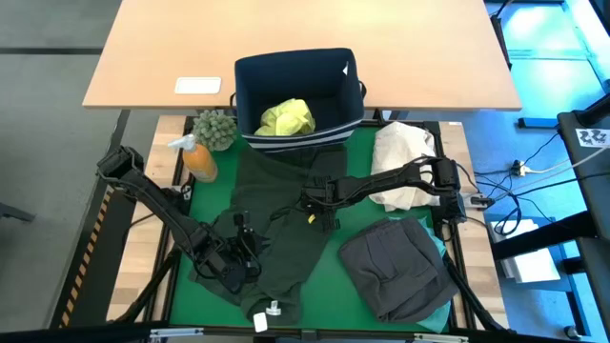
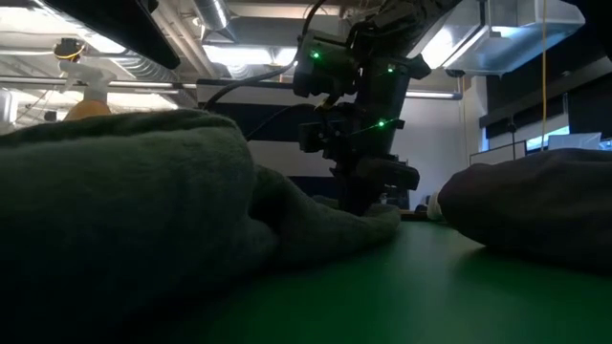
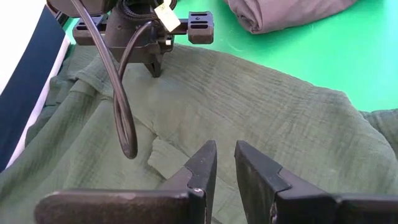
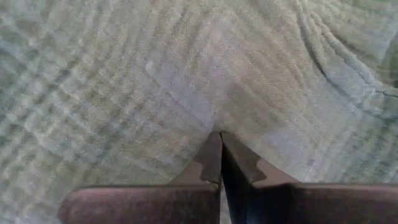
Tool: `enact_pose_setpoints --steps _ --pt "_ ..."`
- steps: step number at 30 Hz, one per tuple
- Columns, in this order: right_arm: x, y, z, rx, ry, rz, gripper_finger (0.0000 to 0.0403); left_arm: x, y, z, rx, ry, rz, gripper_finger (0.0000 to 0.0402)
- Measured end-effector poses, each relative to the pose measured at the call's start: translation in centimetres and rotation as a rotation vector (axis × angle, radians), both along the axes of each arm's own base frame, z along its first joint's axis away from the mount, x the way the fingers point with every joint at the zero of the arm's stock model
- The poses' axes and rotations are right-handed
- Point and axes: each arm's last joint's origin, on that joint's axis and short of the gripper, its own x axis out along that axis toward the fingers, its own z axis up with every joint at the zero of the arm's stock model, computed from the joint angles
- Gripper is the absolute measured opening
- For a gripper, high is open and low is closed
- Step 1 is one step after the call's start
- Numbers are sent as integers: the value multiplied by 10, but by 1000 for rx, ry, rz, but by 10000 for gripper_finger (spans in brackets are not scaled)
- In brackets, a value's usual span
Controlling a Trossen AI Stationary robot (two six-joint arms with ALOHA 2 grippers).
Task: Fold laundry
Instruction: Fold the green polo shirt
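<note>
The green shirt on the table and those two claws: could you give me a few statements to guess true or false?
1. The dark olive garment lies spread on the green mat. True.
2. The right claw hangs high above the cloth. False: its tips are shut and pressed onto the garment.
3. The yellow-green shirt sits inside the navy bin. True.
4. The grey garment is in the bin too. False: it lies on the mat.
5. The left claw stands wide open. False: only a narrow gap shows between its fingers.

closed tool (image 4: 221,140), pressed on green garment (image 4: 155,74)
</note>
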Motion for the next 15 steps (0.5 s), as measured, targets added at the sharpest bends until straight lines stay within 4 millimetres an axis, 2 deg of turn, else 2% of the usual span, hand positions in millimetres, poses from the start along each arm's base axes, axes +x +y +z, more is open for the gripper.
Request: enact_pose_setpoints --steps 15 --pt "0 0 0 3 -1 -5 5 0 0 0 0 0 0 55"
